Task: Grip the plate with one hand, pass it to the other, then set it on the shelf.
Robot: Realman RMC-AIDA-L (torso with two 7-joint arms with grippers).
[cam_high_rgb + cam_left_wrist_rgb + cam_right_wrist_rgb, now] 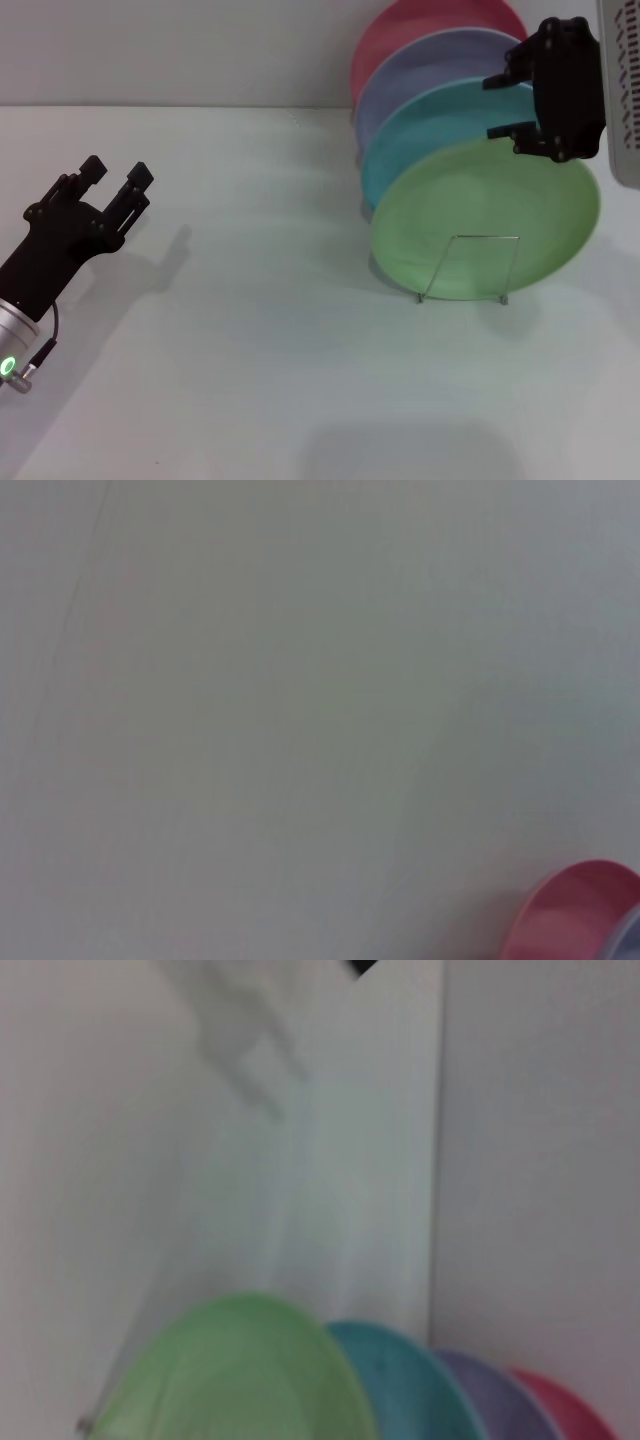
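Note:
The light-green plate [485, 220] stands on edge at the front of the shelf [482, 237], whose wire loop crosses the plate's lower face. The right wrist view looks down on the green plate's rim [235, 1370]. My right gripper [506, 103] hovers open just above the plate's upper right rim, fingers pointing left, with nothing held between them. Far to the left, my left gripper [117, 172] is open and empty above the white table.
Behind the green plate stand a turquoise plate [420, 130], a lavender plate [420, 65] and a pink plate [400, 25] in a row. The white perforated part of my right arm is at the far right edge. A wall runs behind the plates.

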